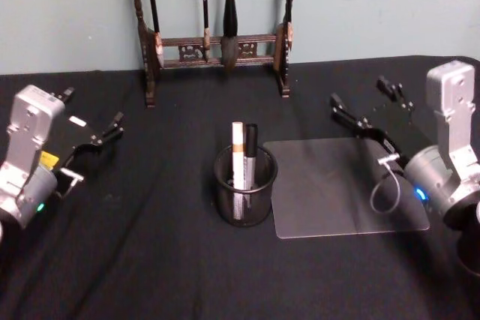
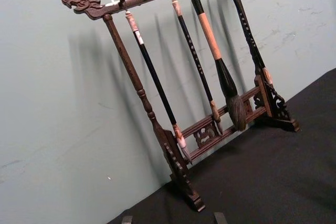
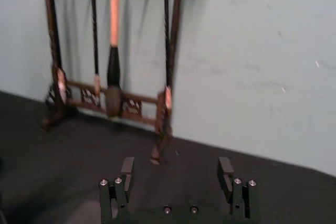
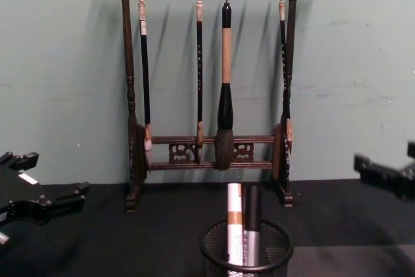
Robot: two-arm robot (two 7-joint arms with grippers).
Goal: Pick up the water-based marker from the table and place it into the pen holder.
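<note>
The black wire-mesh pen holder point(image 1: 244, 187) stands at the middle of the black table point(image 1: 150, 260), and also shows in the chest view point(image 4: 246, 254). Two markers stand upright in it: a white one with an orange band point(image 1: 238, 157) and a grey one with a black cap point(image 1: 251, 148). I cannot tell which is the water-based marker. My left gripper point(image 1: 90, 112) hovers open and empty at the left. My right gripper point(image 1: 366, 99) is open and empty at the right, its fingers point(image 3: 127, 167) wide apart.
A tall dark wooden rack point(image 1: 217, 43) hung with calligraphy brushes stands at the back against the wall. A clear plastic sheet point(image 1: 337, 185) lies flat on the table just right of the holder, under my right arm.
</note>
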